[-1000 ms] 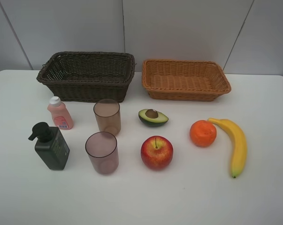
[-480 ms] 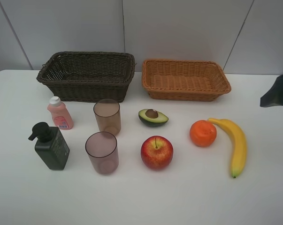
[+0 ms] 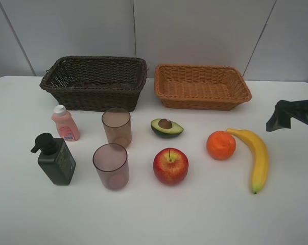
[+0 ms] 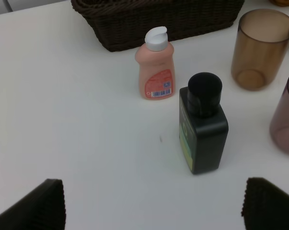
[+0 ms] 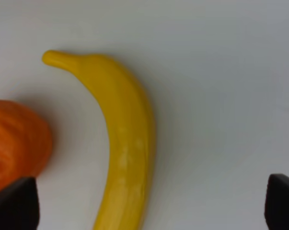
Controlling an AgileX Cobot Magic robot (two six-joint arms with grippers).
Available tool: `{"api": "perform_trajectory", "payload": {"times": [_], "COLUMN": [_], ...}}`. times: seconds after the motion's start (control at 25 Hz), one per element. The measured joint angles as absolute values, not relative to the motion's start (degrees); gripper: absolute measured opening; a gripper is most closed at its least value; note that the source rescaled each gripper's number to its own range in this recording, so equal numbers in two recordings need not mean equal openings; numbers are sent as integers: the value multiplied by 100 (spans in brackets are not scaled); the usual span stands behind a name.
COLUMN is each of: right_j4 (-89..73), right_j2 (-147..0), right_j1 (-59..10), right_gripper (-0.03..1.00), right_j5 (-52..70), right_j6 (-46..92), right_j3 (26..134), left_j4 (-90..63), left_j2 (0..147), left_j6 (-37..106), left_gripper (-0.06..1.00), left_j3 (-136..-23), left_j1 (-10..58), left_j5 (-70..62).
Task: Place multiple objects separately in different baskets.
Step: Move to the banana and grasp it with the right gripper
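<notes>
Yellow and smooth-skinned, the banana (image 3: pixel 260 158) lies on the white bench (image 3: pixel 194 219) on my right side, just beside the orange (image 3: pixel 220 145). My right pincer (image 3: pixel 295 116) hovers near it, spread wide and empty. Its long axis runs front to back: stem toward the tan basket (image 3: pixel 205 103), curling at the orange, tip toward the front edge. I judge it light, stiff and a little slippery, best pinched across its thick middle. My left pincer (image 4: pixel 154 206), also spread, holds nothing.

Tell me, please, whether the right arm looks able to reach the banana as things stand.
Probably yes: the open right gripper hangs near the banana, nothing lies on it, and only the orange sits close beside.
</notes>
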State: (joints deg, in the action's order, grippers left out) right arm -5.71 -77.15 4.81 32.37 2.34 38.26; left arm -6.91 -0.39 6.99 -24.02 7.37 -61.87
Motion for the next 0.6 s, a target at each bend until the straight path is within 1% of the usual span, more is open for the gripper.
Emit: {"api": "perform_trajectory", "payload": {"times": [0.24,0.48,0.6], "right_j4": [-571,-575,-578], "right_j2": [-8336,-8893,-9226], "right_j1": [462,203,185], "right_gripper": [98,98,98], "right_j5": [3049,2670,2573], "right_j6": [242,319,320], "right_j3": [3831,3831,3831], "left_j4": [-691,-691,-691], "left_j2": [-39,-39,-39], "left_j6": [699,699,699], "left_gripper": [98,98,98], "left_j3": [-2402,-2402,-2402], "left_j1": [737,737,737], "left_j5": [-6187,-6187,-6187]}}
